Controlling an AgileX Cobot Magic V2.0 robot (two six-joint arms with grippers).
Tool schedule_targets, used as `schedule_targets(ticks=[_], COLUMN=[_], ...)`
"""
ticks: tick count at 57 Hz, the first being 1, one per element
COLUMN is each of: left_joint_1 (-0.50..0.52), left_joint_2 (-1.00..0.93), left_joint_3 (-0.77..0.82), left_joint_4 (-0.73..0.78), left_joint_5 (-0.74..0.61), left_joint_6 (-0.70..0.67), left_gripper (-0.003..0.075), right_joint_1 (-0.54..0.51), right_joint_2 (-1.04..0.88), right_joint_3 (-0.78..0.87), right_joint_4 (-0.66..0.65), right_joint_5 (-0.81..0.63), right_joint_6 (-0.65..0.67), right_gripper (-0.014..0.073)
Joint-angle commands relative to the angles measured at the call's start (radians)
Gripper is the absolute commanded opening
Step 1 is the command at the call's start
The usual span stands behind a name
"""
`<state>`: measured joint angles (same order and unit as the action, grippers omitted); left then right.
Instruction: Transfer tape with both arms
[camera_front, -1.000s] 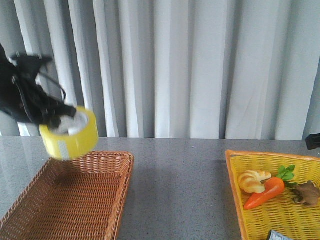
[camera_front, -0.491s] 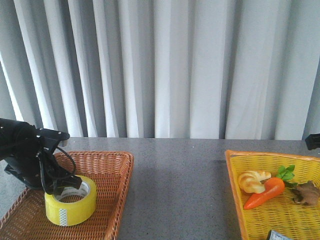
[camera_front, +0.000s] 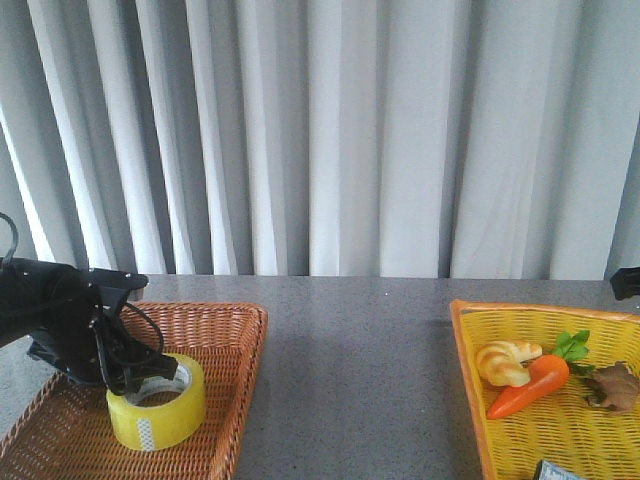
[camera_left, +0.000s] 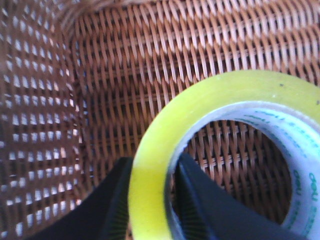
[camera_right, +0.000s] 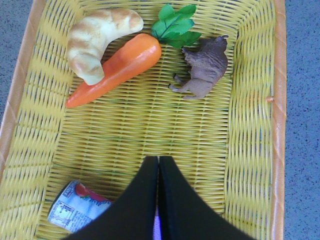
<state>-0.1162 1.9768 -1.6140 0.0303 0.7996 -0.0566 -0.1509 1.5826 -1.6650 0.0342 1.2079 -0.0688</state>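
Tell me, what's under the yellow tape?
The tape sits in the brown wicker basket; weave shows through its hole. The left gripper pinches its wall.

A wicker basket (camera_front: 215, 330) sits at the table's (camera_front: 360, 360) left side; a second basket (camera_front: 465, 370) sits at the right, well apart from it. The tape (camera_front: 157, 403) rests flat inside the left basket, toward its right half, with the left gripper (camera_left: 152, 200) astride its wall, one finger inside the core and one outside. In the right basket, a croissant (camera_right: 100, 42) lies against a carrot (camera_right: 117, 67), a toy bison (camera_right: 202, 67) just beside the carrot's leaves, and a can (camera_right: 75, 212) lies near the opposite end. The right gripper (camera_right: 158, 200) hangs over that basket, fingers together.
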Motion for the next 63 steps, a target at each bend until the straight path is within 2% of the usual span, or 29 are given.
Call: schedule_targets(ticks=[1,10,17,28,37,44,54,63], left_joint_1=[0.000,0.000,0.000,0.000,0.000,0.000,0.000,0.000], left_joint_2=[-0.044,-0.043,-0.043,-0.075,-0.153,-0.225,-0.311,-0.343], left_joint_3=[-0.030,-0.031,-0.056,-0.245,-0.395,-0.441,-0.441,-0.441], left_joint_4=[-0.020,-0.030,-0.049,-0.062,-0.062,-0.062,-0.062,-0.062], left_joint_5=[-0.046,-0.040,-0.021,0.114,0.186,0.176,0.145,0.181], left_joint_6=[-0.045,-0.063,-0.063,-0.053,-0.034,-0.034,-0.035,-0.035], left_gripper=[0.0320,0.0430,0.0424,0.0321,0.0150,-0.0005,-0.0007,-0.0007], right_joint_1=[-0.003,-0.003,-0.003,-0.003,-0.003,-0.003,-0.003,-0.003], right_joint_2=[-0.032,-0.032,-0.032,-0.032,-0.032,-0.032,-0.032,-0.032], right_joint_3=[-0.024,-0.024,-0.024,-0.024,-0.024,-0.024,-0.024,-0.024], right_joint_4=[0.000,0.000,0.000,0.000,0.000,0.000,0.000,0.000], right_joint_5=[-0.039,-0.039,-0.039,-0.039,-0.039,-0.039,-0.039,-0.039], right_joint_6=[-0.001,-0.001,-0.001,-0.001,-0.001,-0.001,-0.001,-0.001], right_gripper=[-0.0008,-0.0008,-0.0008,-0.0008,-0.0008,-0.0008,-0.0008,-0.0008])
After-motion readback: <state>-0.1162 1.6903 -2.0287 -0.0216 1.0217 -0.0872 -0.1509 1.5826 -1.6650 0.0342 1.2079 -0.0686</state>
